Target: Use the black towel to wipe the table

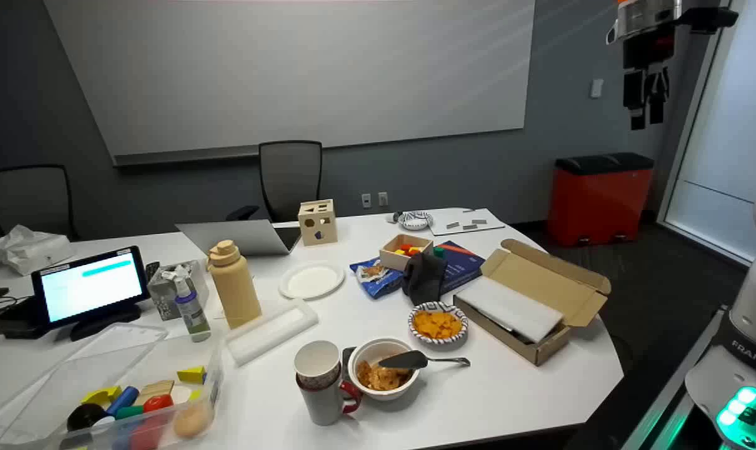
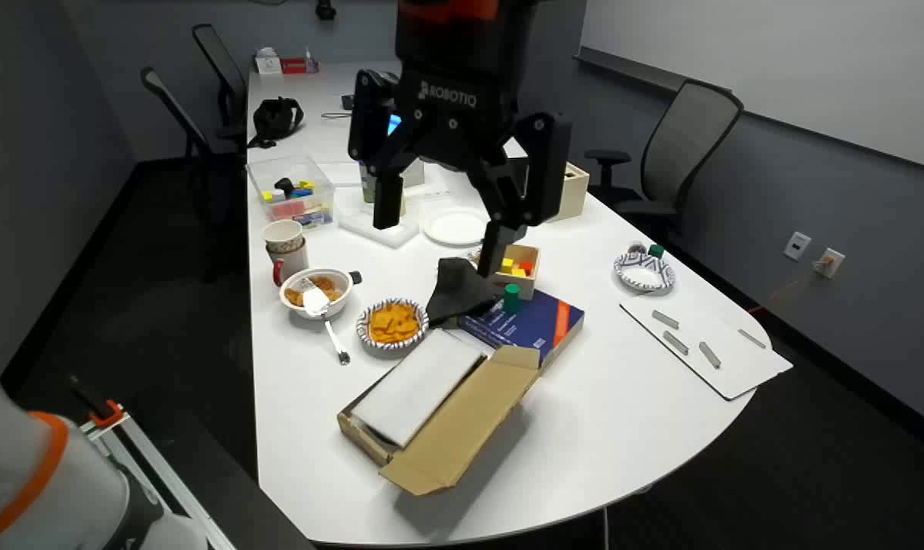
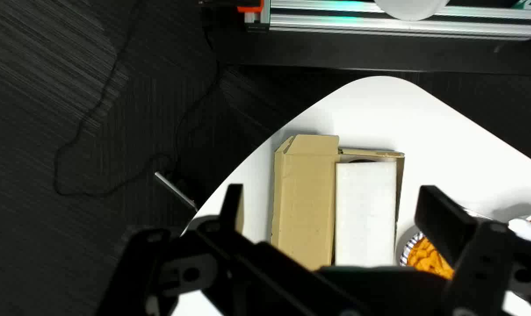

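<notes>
In an exterior view, the wiping appears not to have started: the black towel (image 1: 424, 278) sits bunched on the table (image 1: 365, 322), just beside a patterned paper bowl (image 1: 440, 340), and the jaws hang high up, well apart from it. As I judge it, everything is left to do: lowering, grasping the towel, wiping, letting go. The towel looks crumpled, near black, propped up in a tall fold.

In an exterior view, the jaws are spread wide, gripping nothing. The towel lies between the bowl and a blue book or box (image 2: 519, 328), broad at its base with a raised upper edge; whether it rests partly on that I cannot tell.

In the wrist view, the jaws stand parted, with an open cardboard box (image 3: 302, 202) far beneath the gap. The towel does not show there, so a sideways move seems needed before any grasp.
</notes>
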Available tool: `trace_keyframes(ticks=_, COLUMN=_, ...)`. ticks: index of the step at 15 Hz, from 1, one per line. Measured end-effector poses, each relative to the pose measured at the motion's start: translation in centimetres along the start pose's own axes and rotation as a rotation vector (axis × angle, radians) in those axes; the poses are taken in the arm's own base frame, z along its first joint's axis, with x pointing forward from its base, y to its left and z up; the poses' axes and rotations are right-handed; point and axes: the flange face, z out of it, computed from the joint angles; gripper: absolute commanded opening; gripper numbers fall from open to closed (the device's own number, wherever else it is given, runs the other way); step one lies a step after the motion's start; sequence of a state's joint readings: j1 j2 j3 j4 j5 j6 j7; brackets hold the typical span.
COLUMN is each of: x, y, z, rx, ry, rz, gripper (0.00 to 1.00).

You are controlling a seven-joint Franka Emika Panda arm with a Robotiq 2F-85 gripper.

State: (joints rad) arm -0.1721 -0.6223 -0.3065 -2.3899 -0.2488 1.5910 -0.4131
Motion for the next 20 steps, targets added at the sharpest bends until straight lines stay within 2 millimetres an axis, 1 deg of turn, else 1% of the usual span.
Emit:
trace_keyframes(ticks=2, x=0.0, y=0.0, z=0.0, rx=0.000, ry=0.000, rz=0.000, gripper=1.00)
trace_keyframes(ticks=4, x=0.5, y=-0.3, z=0.1, rx=0.000, ry=0.010, rz=-0.011, gripper=1.00)
trace_keyframes(ticks=5, x=1.2, y=-0.7, z=0.4, rx=0.004, ry=0.019, rz=-0.024, gripper=1.00)
trace_keyframes(ticks=6, x=2.3, y=-1.4, z=0.8, rx=0.014, ry=0.039, rz=-0.039, gripper=1.00)
trace_keyframes(ticks=8, x=5.4, y=-3.4, z=2.2, rx=0.032, ry=0.085, rz=-0.080, gripper=1.00)
trace_keyframes(ticks=10, x=9.1, y=-5.9, z=4.1, rx=0.036, ry=0.128, rz=-0.130, gripper=1.00)
trace_keyframes(ticks=13, x=14.9, y=-10.0, z=7.9, rx=0.000, ry=0.211, rz=-0.206, gripper=1.00)
trace_keyframes(ticks=15, x=18.5, y=-12.2, z=10.7, rx=-0.028, ry=0.271, rz=-0.248, gripper=1.00)
trace_keyframes(ticks=17, x=21.7, y=-13.6, z=13.8, rx=-0.048, ry=0.320, rz=-0.278, gripper=1.00)
trace_keyframes(ticks=20, x=25.7, y=-14.9, z=18.4, rx=-0.050, ry=0.331, rz=-0.319, gripper=1.00)
